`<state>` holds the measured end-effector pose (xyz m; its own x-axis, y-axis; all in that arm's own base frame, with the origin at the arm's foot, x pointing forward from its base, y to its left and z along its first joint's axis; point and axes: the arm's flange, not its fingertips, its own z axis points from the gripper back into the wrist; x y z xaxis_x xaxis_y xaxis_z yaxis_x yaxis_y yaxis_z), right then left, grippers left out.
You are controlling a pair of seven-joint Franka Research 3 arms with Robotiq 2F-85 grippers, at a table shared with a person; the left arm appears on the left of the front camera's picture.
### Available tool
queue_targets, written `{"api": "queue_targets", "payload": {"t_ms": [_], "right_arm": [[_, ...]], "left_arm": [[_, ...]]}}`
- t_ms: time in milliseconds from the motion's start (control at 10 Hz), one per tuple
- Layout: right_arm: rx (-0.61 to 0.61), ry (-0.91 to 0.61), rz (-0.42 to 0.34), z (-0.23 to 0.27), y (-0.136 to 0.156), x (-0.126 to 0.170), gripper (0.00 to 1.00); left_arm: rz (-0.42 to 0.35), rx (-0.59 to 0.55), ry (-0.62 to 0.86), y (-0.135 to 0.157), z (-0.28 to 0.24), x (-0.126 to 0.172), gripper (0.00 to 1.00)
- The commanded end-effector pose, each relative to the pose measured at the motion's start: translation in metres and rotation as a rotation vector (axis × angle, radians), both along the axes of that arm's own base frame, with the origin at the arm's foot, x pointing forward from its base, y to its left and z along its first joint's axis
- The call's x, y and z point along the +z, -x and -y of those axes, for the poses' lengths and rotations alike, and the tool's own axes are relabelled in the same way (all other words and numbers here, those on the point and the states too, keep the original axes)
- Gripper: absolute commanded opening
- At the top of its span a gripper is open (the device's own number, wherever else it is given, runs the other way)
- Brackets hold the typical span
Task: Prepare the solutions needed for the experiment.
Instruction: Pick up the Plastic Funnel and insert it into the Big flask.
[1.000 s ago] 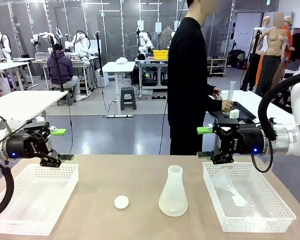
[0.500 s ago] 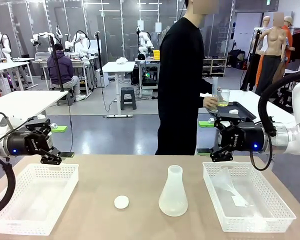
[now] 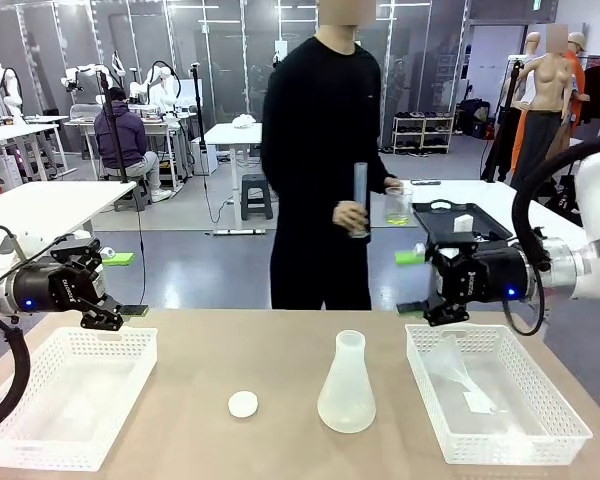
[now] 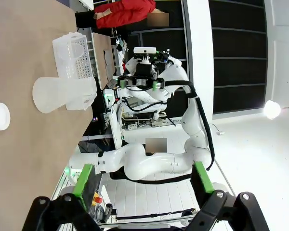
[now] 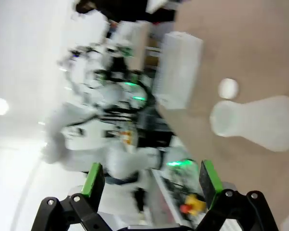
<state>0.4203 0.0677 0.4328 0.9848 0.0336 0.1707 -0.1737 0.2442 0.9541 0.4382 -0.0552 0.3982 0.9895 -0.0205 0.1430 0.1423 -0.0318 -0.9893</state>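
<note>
Both are hanging open and empty over the tabletop's (image 3: pixel 280 345) far edge: left pincer (image 3: pixel 128 287) mid-left, right pincer (image 3: pixel 410 284) mid-right. The pale yellow-green solution (image 3: pixel 397 218) is sitting in a clear beaker (image 3: pixel 398 200) in the person's hand (image 3: pixel 390 188), upper centre. The translucent whitish conical flask (image 3: pixel 346 385) is standing bottom-centre with open tabletop around it.

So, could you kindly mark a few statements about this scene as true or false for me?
The conical flask stands upright on the table between the left basket and the right basket. True.
The person holds a beaker with yellow-green liquid. True.
The right claw is shut on the flask. False: it is open, apart from it.
The white disc lies in the left basket. False: it lies on the table.
</note>
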Motion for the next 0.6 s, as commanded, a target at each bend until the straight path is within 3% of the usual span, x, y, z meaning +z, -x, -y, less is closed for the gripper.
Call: {"api": "queue_targets", "payload": {"t_ms": [0,200,300,400,500], "right_arm": [[0.041,0.426,0.197,0.014,-0.007,0.026,1.00],[0.063,0.768,0.392,0.028,-0.018,0.038,1.00],[0.136,0.893,0.481,0.028,-0.023,0.041,1.00],[0.143,1.028,0.499,0.026,-0.026,0.043,1.00],[0.174,1.050,0.500,0.025,-0.027,0.045,1.00]], "left_arm": [[0.008,0.000,0.003,0.001,0.000,0.000,1.00],[0.008,0.000,0.003,0.001,0.000,0.000,1.00],[0.008,0.000,0.003,0.001,0.000,0.000,1.00],[0.008,0.000,0.003,0.001,0.000,0.000,1.00],[0.008,0.000,0.003,0.001,0.000,0.000,1.00]]}}
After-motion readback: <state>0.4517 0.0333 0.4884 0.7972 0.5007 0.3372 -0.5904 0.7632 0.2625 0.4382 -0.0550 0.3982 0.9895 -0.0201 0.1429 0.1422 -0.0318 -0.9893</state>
